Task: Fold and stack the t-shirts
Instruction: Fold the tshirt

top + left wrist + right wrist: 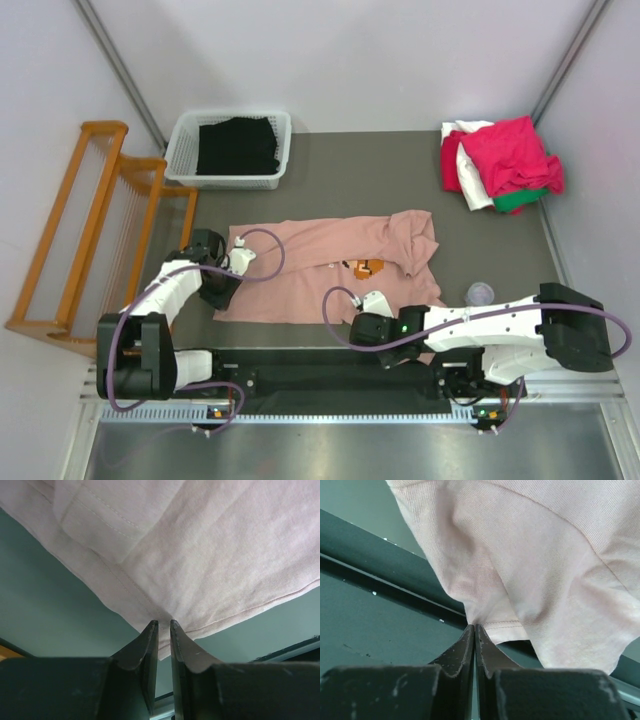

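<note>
Pinching stitched hem of soft dusty-pink t-shirt (320,268): left tool (163,623), right tool (474,626).

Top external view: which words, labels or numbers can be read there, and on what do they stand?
None can be read.
The large dusty-pink cloth t-shirt bears a small orange and dark print, too small to read.
Both wrist views show only plain cloth.

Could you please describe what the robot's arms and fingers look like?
Both the left arm and right arm have white links and black joint housings, each trailed by a looping purple cable. The fingers are black, tapered wedges with scuffed edges.
</note>
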Tool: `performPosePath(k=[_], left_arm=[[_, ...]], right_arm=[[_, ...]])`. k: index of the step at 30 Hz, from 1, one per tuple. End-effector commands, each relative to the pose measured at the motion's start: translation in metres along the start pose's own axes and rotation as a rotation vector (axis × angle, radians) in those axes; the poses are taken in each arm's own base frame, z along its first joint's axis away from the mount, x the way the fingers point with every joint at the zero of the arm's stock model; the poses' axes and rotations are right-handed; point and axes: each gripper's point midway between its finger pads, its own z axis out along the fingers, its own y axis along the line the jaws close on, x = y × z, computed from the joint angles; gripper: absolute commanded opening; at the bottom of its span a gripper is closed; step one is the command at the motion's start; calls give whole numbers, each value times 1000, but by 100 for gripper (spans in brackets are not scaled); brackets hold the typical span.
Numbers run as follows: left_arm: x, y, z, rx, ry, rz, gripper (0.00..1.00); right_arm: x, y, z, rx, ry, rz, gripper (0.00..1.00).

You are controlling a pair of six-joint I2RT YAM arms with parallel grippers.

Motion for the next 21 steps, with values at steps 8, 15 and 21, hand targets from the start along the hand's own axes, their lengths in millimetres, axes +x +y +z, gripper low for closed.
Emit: performPosePath(k=[8,15,21], left_arm=[[-19,7,-11,-16,-60,-6,20],[-18,6,-11,-12,-57,-8,20],[-17,6,-10,-11,-54,-7,20]], right_arm=[[1,4,-1,-15,-10,9,39],[4,4,5,-9,-3,14,46],[10,3,12,-6,9,22,42]])
